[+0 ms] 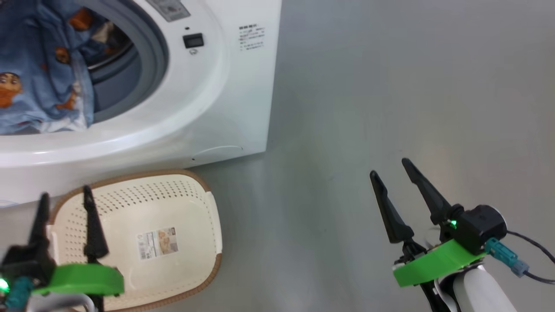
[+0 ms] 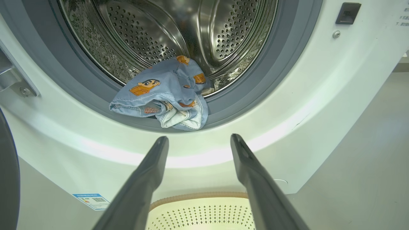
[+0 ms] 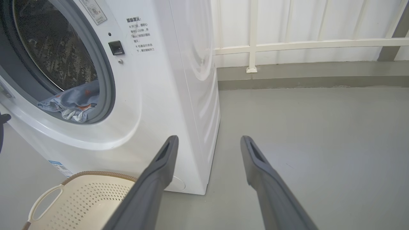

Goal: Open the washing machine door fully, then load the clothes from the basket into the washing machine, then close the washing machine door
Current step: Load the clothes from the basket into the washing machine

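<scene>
The white washing machine (image 1: 225,99) stands with its mouth uncovered. Light-blue clothes (image 2: 166,94) with orange prints lie at the front of the steel drum, hanging over the grey gasket (image 2: 265,83); they also show as clothes (image 1: 39,73) in the head view and clothes (image 3: 72,102) in the right wrist view. The cream basket (image 1: 143,208) sits on the floor before the machine with nothing in it. My left gripper (image 1: 65,195) hovers open above the basket's left side, below the drum mouth. My right gripper (image 1: 390,167) is open over bare floor, right of the machine. A dark door rim edge (image 2: 8,191) shows at far left.
Grey floor (image 1: 390,86) stretches to the right of the machine. A white railing and a low kerb (image 3: 303,73) run along the back wall. The door latch socket (image 1: 193,40) sits on the machine's front, right of the opening.
</scene>
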Tool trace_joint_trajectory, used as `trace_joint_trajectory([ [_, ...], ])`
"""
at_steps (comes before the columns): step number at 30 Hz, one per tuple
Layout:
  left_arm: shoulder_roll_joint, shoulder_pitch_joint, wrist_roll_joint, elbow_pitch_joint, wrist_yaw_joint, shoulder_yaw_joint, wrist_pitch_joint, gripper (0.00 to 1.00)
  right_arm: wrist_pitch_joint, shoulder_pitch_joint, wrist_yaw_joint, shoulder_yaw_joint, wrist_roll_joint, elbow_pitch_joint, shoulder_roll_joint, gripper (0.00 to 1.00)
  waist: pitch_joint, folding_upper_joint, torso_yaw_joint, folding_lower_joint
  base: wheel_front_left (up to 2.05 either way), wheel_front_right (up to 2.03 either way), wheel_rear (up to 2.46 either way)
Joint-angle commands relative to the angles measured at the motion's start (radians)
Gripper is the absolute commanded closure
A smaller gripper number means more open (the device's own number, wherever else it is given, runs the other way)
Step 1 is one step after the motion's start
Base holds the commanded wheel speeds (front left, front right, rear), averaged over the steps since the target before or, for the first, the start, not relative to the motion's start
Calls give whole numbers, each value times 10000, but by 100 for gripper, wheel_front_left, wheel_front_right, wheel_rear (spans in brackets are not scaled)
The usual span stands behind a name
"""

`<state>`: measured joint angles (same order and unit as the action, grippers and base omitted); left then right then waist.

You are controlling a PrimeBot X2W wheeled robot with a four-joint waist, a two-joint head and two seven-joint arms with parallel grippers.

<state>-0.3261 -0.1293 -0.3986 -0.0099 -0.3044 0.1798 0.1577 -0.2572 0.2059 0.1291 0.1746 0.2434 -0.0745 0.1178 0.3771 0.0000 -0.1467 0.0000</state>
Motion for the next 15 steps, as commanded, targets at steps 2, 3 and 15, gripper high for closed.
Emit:
trace_joint_trajectory([
  [2,-50,288,80,-265,-99,-158,165,0,-45,-383,16,145,-146,196,80,0,-415,0,281,0,0,0,0],
  [3,-14,379,85,-231,-105,-107,190,0,-45,-440,16,140,-158,186,101,0,-492,0,315,0,0,0,0],
  [15,282,1084,-131,94,-24,220,345,0,-45,-980,16,65,-341,120,197,0,-1236,0,651,0,0,0,0],
])
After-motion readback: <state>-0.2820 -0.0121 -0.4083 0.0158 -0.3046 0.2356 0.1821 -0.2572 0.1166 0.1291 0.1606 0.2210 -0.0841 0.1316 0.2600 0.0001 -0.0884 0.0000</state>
